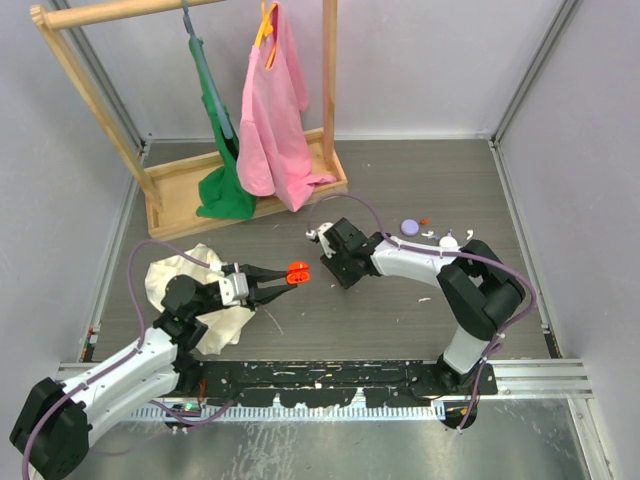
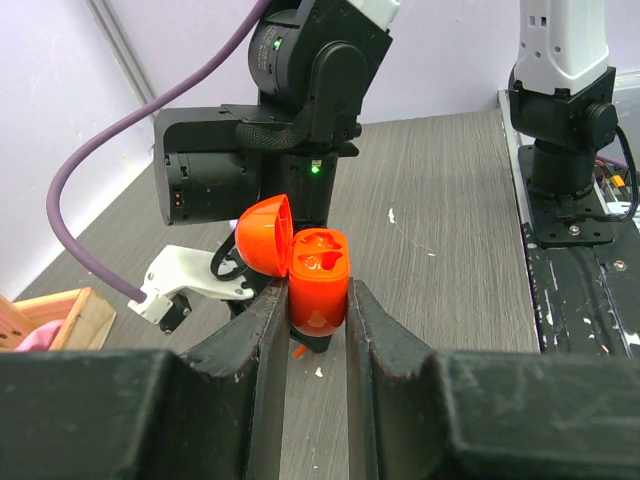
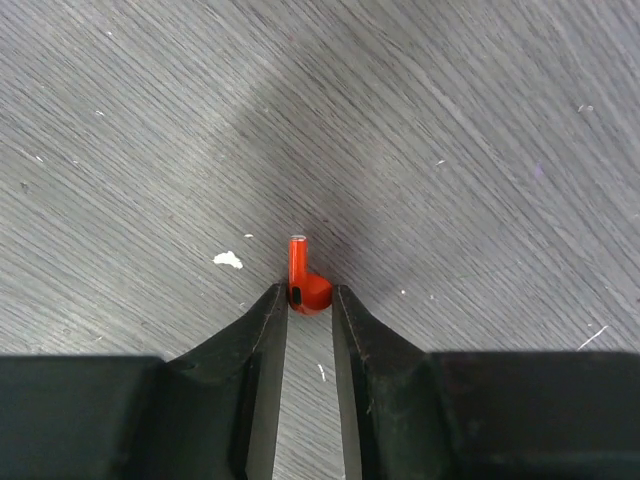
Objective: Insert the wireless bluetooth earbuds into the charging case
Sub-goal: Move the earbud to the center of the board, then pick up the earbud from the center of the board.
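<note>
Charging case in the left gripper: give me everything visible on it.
The charging case is a small, rounded, glossy orange-red plastic box. Its domed lid is hinged open, swung to the left in the left wrist view, baring two moulded recesses in the top; whether either is filled is unclear. The body stands upright, clamped on both sides between the fingers of the left gripper and held clear of the table. Nothing else touches it.

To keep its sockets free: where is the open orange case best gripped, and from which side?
Grip the orange case on its lower body, across the two side walls, coming in level from the side, as the left gripper does. The lid hangs open at the top edge, so there the jaws block neither it nor the sockets.
</note>
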